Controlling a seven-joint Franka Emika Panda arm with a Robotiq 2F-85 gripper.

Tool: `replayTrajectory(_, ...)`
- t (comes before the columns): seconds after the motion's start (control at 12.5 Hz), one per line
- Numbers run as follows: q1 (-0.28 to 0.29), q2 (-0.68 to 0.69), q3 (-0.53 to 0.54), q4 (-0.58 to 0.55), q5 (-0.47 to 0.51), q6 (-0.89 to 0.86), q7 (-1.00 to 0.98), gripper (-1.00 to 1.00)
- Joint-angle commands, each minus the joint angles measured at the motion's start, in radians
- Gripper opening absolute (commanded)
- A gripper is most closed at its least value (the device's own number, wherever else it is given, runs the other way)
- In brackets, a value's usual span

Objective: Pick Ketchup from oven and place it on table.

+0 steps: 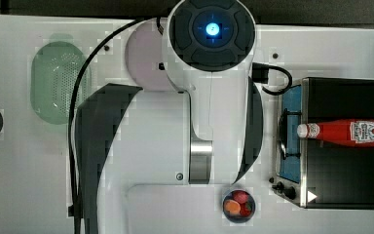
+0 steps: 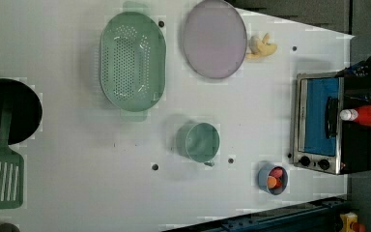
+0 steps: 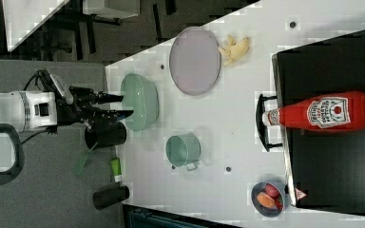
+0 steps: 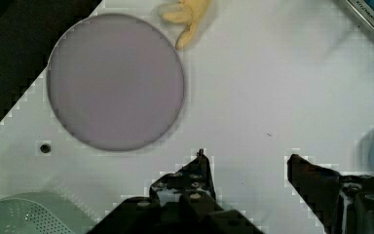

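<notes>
Jaws (image 4: 248,168) parted, grasping nothing, hanging over bare white desk (image 4: 272,87) at the lower middle of the wrist view, well apart from everything. Beyond them, upper left of the same frame, a lilac plate (image 4: 116,80) with a yellow peel-like object (image 4: 185,14) just beside its rim. In the top view's right, Ketchup (image 1: 343,132) lying flat on the roof of the oven (image 1: 343,170), white cap over the door side. Near the oven's front corner, a small bowl of fruit (image 1: 238,205).
</notes>
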Motion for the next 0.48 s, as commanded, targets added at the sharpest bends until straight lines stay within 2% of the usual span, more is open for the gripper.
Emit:
replayTrajectory(0.08,-0.133,-0.171,0.018,-0.065,-0.018,-0.116,-0.041,0.49)
replayTrajectory(0.16,-0.135,-0.166,0.005,-0.066,-0.018,-0.116,-0.041,1.00)
replayTrajectory(0.48,-0.149,-0.124,-0.094,-0.065,-0.018,-0.111,-0.041,1.00)
